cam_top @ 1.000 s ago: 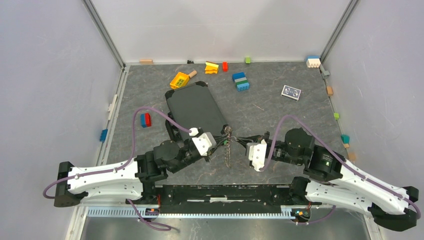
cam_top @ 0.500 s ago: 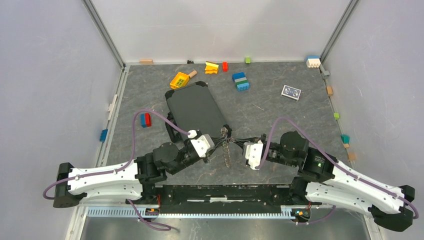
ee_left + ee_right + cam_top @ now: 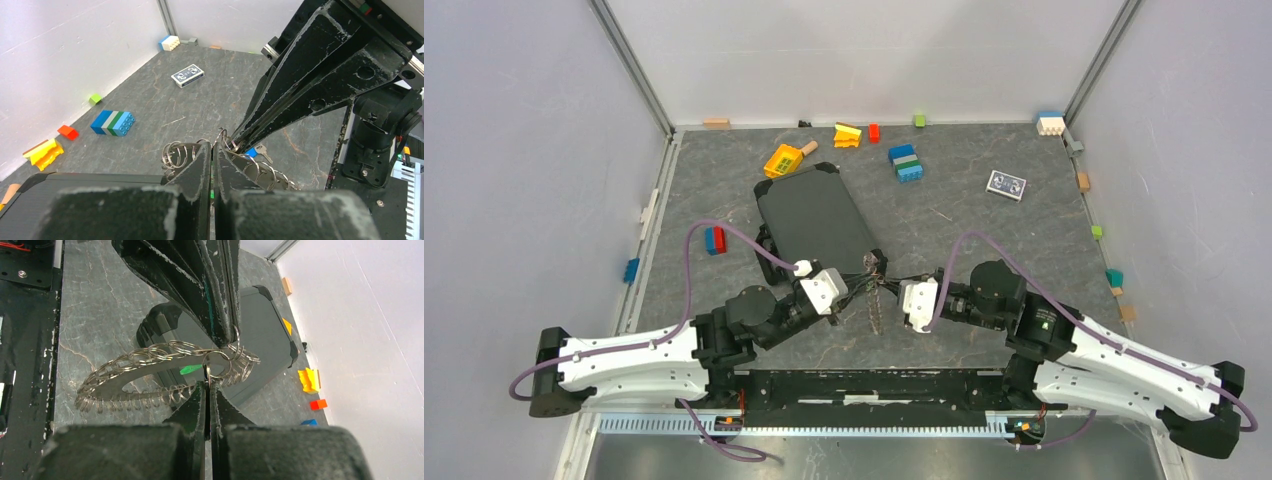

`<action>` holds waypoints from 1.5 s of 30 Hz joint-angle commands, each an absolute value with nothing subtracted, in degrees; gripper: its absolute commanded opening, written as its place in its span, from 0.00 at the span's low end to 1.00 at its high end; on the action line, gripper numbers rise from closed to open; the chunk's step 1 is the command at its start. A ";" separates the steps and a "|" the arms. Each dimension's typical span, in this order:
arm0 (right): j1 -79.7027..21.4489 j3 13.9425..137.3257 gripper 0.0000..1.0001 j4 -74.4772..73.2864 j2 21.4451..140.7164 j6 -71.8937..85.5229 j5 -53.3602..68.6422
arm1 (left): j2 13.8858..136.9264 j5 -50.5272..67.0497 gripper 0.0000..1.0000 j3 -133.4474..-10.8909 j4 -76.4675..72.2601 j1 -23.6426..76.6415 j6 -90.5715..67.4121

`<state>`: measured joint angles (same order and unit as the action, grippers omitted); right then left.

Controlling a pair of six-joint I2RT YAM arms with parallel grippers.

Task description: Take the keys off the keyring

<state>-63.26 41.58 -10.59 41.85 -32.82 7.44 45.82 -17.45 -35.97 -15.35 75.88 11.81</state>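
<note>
Presently we log: one large thin metal keyring (image 3: 877, 310) crowded with small rings (image 3: 131, 401), hanging at lower centre of the overhead frame; left gripper (image 3: 212, 150) and right gripper (image 3: 207, 385) both pressed together, pinching it.

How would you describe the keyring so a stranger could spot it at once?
Find the big black case mid-table. At its near right corner the left gripper and right gripper meet, both pinching the keyring. It is a thin metal loop crowded with small rings and a green tag, unlike the plastic bricks around.
</note>
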 commanded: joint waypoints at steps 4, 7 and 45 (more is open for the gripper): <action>-63.46 41.83 0.00 -10.16 42.21 -31.64 8.59 | 44.04 -17.51 0.02 -36.30 -22.57 75.40 12.74; -63.46 41.84 0.10 -10.44 40.66 -32.17 7.79 | 43.59 -17.44 0.02 -35.75 -23.11 75.37 13.25; -63.48 39.24 0.42 -5.26 25.96 -43.50 36.28 | 31.61 21.87 0.02 -20.80 -39.85 75.38 41.55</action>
